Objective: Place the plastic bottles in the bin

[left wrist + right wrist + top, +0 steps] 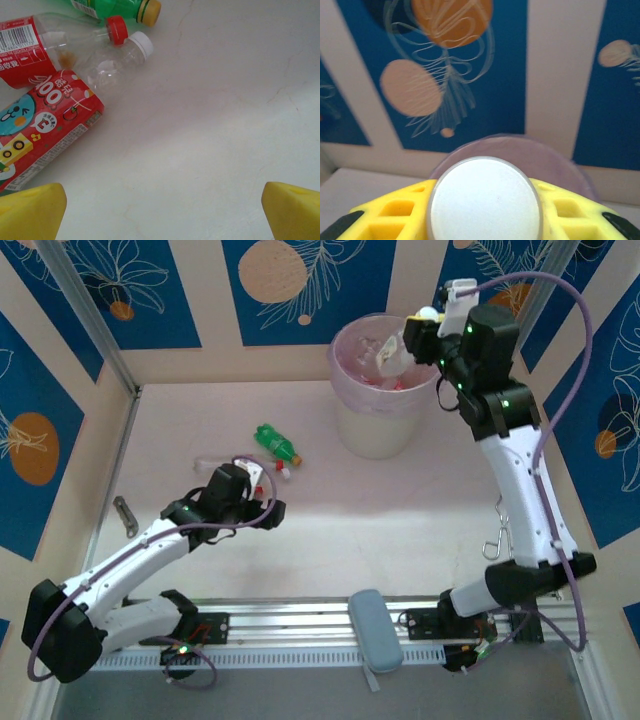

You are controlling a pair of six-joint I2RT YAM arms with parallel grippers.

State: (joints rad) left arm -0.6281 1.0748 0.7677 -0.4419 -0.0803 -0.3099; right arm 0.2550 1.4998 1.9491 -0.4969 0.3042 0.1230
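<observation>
Between the left gripper's (162, 215) wide-spread fingers (31, 210) lies bare table (210, 125). The same bare surface runs ahead and to its right, leaving room to pass. Ahead-left, three bottles crowd together: a red-label bottle (47, 127) nearest, just beyond one fingertip, a red-cap bottle (35, 45) behind it, and a green bottle (112, 6) farthest.

The right gripper (422, 335), its jaws filled by a held bottle (485, 200), hangs over the bin (385, 400). The bin's open mouth lies beneath it. The wall (470, 65) stands close behind the bin and blocks the way forward.
</observation>
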